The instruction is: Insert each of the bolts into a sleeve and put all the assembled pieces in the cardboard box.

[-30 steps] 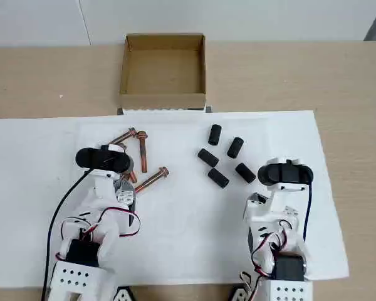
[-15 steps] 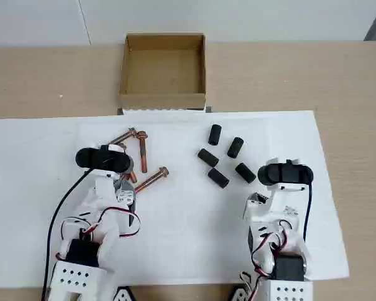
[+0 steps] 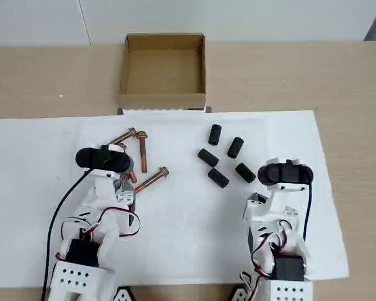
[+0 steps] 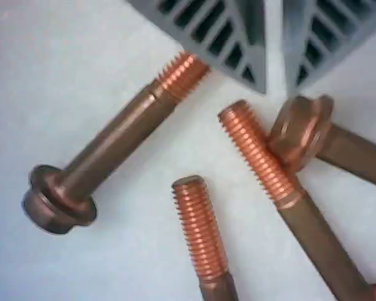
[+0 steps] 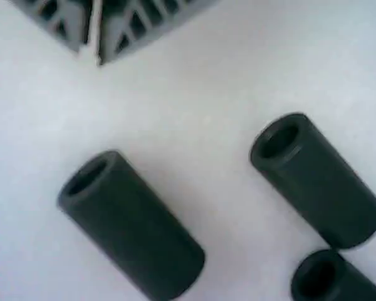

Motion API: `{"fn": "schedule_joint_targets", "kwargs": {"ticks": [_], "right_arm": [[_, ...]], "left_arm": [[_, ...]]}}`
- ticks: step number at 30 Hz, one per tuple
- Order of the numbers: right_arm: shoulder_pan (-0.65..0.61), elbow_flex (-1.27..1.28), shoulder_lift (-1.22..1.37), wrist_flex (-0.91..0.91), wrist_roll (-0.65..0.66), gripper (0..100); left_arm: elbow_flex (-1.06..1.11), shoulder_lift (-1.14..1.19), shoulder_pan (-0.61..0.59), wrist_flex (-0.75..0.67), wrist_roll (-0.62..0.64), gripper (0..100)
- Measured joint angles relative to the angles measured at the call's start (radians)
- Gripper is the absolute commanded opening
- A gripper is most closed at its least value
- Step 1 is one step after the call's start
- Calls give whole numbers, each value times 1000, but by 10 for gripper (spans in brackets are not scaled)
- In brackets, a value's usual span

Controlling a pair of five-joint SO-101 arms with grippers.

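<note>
Loose copper-coloured flanged metal bolts lie at 10 o'clock on the white paper sheet, black cylindrical sleeves at 2 o'clock, the open cardboard box at 12 on the wooden tabletop. The left jaws, over bolts, and the right jaws, beside sleeves, are clenched, empty.

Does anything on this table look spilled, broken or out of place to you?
Nothing stands out. The copper bolts lie loose on the white sheet, some touching, the black sleeves scattered beside them, all apparently intact, and the cardboard box sits upright and empty.
</note>
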Motion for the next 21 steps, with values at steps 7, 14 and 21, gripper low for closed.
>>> {"fn": "schedule_joint_targets", "kwargs": {"ticks": [7, 14, 21], "right_arm": [[0, 0, 0, 0, 0, 3], [0, 0, 0, 0, 0, 3], [0, 0, 0, 0, 0, 3]], "left_arm": [[0, 0, 28, 0, 0, 7], [-132, 2, 44, 123, 0, 8], [-348, 46, 63, 282, -2, 8]]}}
